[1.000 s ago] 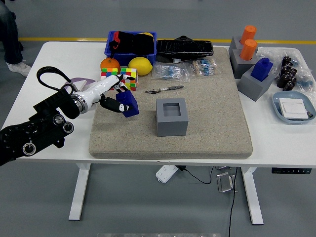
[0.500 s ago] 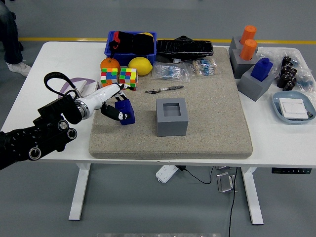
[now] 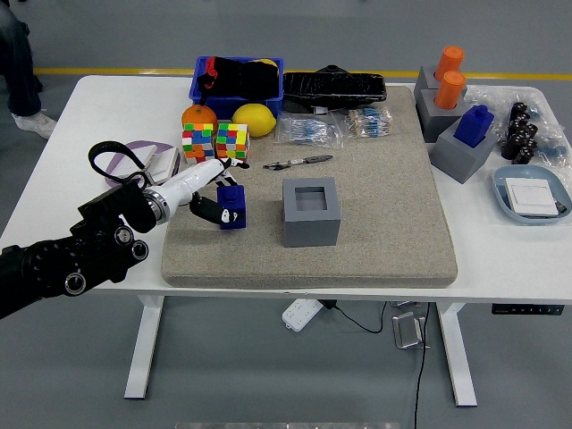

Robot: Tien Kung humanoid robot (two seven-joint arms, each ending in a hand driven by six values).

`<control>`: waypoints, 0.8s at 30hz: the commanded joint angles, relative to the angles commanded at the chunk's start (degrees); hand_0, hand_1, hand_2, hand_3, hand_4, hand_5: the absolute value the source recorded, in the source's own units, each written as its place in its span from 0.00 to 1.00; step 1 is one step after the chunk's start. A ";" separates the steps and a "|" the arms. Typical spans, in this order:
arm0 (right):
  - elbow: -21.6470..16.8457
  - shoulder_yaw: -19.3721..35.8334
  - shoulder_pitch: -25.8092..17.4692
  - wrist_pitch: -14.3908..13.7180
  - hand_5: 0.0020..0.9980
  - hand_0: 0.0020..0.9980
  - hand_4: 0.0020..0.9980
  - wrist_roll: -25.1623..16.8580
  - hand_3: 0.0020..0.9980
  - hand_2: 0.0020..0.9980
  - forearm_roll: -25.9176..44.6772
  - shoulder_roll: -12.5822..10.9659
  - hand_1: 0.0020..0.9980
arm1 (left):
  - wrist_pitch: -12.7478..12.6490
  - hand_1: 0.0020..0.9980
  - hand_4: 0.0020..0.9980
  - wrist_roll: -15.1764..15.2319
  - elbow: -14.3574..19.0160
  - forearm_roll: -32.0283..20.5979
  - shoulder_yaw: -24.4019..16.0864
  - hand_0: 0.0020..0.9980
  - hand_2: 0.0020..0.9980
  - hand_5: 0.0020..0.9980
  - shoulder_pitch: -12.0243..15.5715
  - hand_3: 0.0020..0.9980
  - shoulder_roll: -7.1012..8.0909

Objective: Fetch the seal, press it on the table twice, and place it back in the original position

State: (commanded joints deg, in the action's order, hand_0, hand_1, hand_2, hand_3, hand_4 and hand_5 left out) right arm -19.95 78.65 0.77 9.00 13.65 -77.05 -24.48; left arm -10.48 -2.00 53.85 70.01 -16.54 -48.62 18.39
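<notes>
Seal: the blue seal stands on the grey mat, left of the grey holder block, upright.
Left hand: the left hand clasps the seal, fingers curled about its top and sides.
Holder block: its square socket is vacant.
Beyond: 2 puzzle cubes lie behind the seal, left of the holder block.

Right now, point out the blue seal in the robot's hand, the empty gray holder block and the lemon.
blue seal point(image 3: 233, 207), head view, its front face.
gray holder block point(image 3: 311, 222), head view, its front wall.
lemon point(image 3: 253, 118), head view, its middle.
</notes>
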 joint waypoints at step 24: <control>0.00 0.38 -0.18 -0.04 0.52 0.89 0.83 0.00 0.74 0.75 -0.05 -0.02 0.75 | 2.63 0.49 0.72 -2.72 9.52 1.47 -8.48 0.83 0.45 0.00 -1.00 0.91 3.47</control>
State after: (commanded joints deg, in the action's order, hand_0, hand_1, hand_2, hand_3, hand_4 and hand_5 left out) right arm -19.96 79.03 0.59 8.96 13.65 -77.10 -24.50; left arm -7.85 -4.71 63.37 71.48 -25.01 -49.62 21.86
